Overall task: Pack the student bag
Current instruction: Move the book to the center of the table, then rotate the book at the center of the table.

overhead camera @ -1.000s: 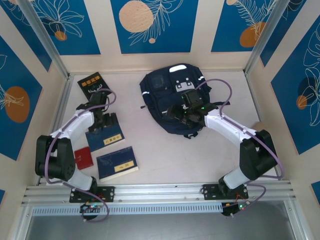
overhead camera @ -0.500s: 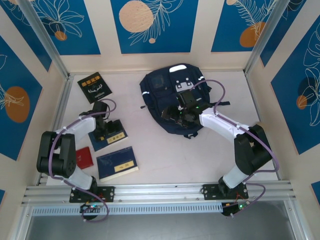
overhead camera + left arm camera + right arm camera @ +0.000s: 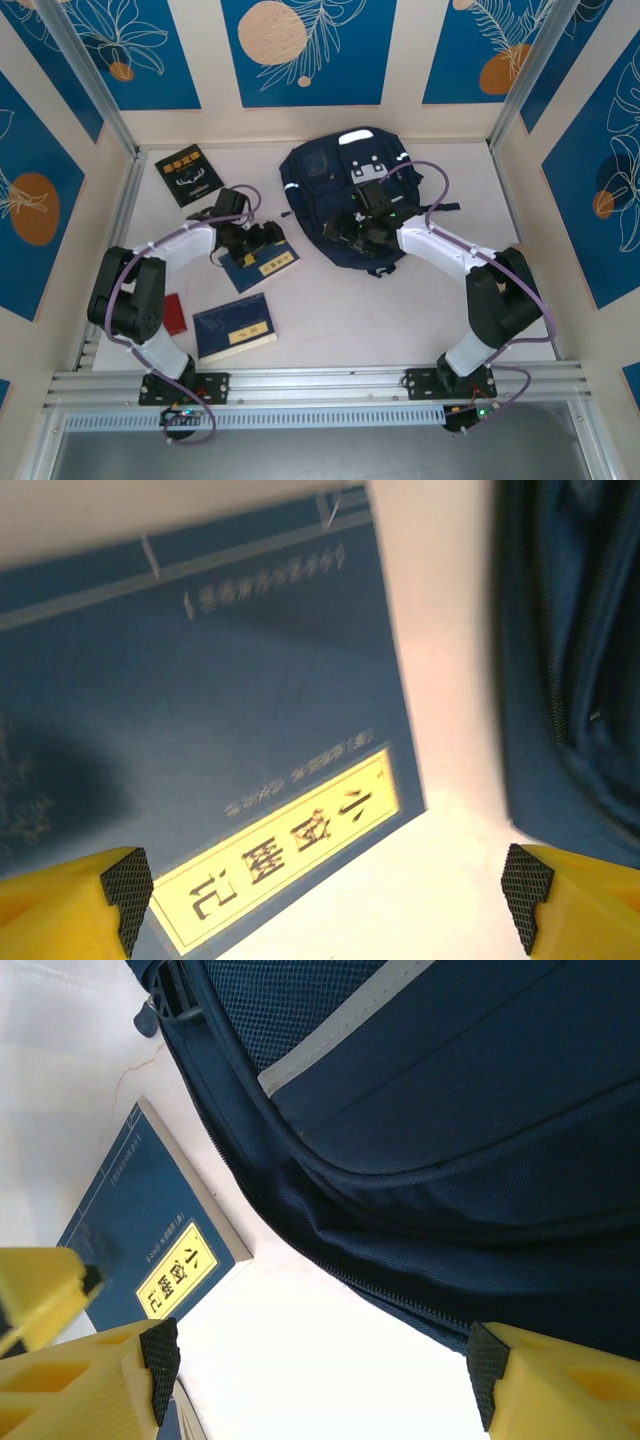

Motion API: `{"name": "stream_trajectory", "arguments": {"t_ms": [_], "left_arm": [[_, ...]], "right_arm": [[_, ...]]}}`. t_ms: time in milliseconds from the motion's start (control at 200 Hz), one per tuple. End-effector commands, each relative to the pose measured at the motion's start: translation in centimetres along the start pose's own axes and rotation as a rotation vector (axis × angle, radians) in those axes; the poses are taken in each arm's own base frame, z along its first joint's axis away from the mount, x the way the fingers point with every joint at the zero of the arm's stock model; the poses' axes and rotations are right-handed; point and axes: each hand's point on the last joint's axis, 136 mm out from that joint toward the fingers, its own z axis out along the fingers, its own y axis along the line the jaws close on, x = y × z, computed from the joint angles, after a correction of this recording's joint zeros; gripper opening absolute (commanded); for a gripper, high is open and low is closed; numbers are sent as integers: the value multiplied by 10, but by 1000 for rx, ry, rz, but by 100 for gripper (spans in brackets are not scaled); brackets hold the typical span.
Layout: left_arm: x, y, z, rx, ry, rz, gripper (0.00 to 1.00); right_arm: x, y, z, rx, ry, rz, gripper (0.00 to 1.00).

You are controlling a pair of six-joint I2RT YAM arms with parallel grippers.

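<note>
Navy student bag (image 3: 335,185) far on bench (image 3: 400,310). Left claw (image 3: 248,242) wide open, empty, above blue book (image 3: 265,263); right claw (image 3: 350,228) spread, empty, over bag edge.

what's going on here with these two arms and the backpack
Two robot arms are working on packing the student bag, which lies on the table. The left gripper hangs open over a navy book with a yellow label, right beside the bag. The right gripper is open at the bag's zipper edge. A black book, a red book and a second navy book lie on the table.
</note>
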Motion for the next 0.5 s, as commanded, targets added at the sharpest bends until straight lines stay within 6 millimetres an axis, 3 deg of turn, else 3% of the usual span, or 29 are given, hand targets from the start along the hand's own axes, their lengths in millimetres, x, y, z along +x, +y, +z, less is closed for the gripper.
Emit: {"name": "stream_trajectory", "arguments": {"t_ms": [0, 165, 325, 495], "left_arm": [[-25, 6, -32, -53, -60, 78, 93], [-47, 48, -34, -182, -60, 104, 93], [-64, 63, -22, -194, -44, 107, 90], [-68, 73, -10, -205, -1, 102, 89]], "right_arm": [[9, 27, 3, -57, 33, -27, 77], [42, 59, 31, -92, 146, -47, 71], [70, 92, 61, -147, 271, -29, 69], [76, 101, 86, -134, 338, 1, 69]]}}
